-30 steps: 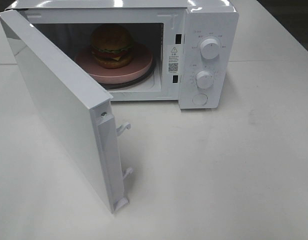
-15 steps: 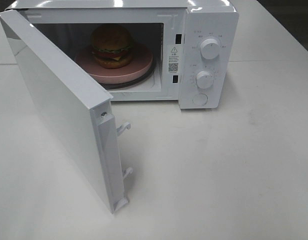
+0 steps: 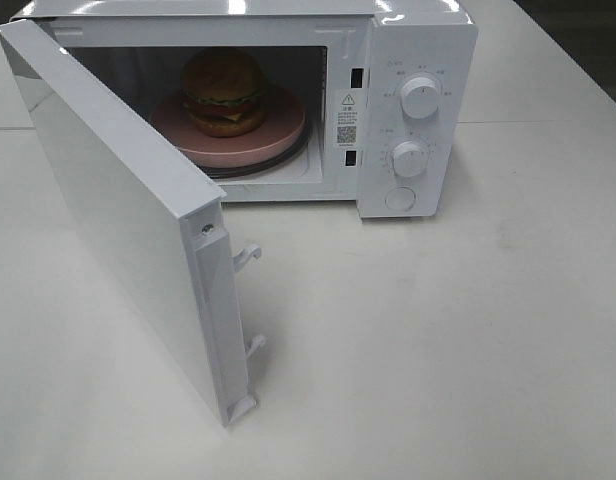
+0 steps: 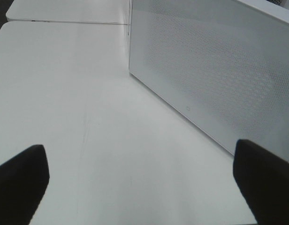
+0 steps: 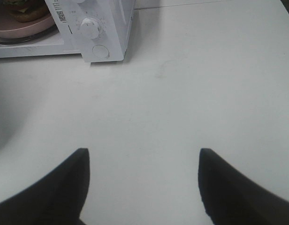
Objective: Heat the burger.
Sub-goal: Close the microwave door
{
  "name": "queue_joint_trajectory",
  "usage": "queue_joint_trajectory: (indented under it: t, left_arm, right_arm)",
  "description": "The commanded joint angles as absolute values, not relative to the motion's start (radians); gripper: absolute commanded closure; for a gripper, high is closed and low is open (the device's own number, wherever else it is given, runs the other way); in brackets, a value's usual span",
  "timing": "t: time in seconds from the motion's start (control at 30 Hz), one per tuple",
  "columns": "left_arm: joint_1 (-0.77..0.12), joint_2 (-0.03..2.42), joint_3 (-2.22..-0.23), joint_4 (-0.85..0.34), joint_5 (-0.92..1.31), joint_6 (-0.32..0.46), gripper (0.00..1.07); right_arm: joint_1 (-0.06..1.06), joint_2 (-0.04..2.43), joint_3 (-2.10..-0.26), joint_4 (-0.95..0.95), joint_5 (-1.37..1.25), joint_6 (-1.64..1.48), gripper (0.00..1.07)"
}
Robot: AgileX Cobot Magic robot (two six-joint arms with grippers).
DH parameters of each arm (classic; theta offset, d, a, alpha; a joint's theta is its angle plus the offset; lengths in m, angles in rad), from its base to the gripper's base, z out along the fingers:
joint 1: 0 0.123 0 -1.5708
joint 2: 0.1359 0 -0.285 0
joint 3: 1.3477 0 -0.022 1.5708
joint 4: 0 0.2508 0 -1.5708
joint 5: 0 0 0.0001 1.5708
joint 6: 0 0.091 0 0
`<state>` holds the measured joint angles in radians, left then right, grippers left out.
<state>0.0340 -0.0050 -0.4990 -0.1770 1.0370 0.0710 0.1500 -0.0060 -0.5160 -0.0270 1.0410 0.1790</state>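
Observation:
The burger (image 3: pixel 225 92) with its glossy brown bun sits on a pink plate (image 3: pixel 278 128) inside the white microwave (image 3: pixel 413 60), whose door (image 3: pixel 108 210) stands swung wide open toward the front left. Neither arm shows in the high view. In the left wrist view my left gripper (image 4: pixel 142 180) is open over bare table, facing the outer face of the door (image 4: pixel 219 79). My right gripper (image 5: pixel 142 161) is open and empty above the table in front of the microwave; a slice of the burger (image 5: pixel 22 10) and the plate (image 5: pixel 22 29) shows at that view's corner.
Two round knobs (image 3: pixel 419 97) and a round button (image 3: pixel 400 198) sit on the microwave's right panel. Latch hooks (image 3: pixel 250 255) stick out of the open door's edge. A white table (image 3: pixel 468 340) spreads in front and to the right.

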Motion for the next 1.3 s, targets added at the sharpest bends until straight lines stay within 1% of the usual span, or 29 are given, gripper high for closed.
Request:
queue_joint_trajectory:
  t: [0.03, 1.3]
  left_arm:
    - [0.033, -0.015, -0.497, -0.177, 1.031, 0.071, 0.07]
    - [0.033, -0.015, -0.497, -0.185, 1.030, 0.071, 0.07]
  right_arm:
    - [0.145, -0.031, -0.515, -0.029, 1.037, 0.170, 0.44]
    - [0.145, -0.031, -0.515, -0.029, 1.037, 0.177, 0.44]
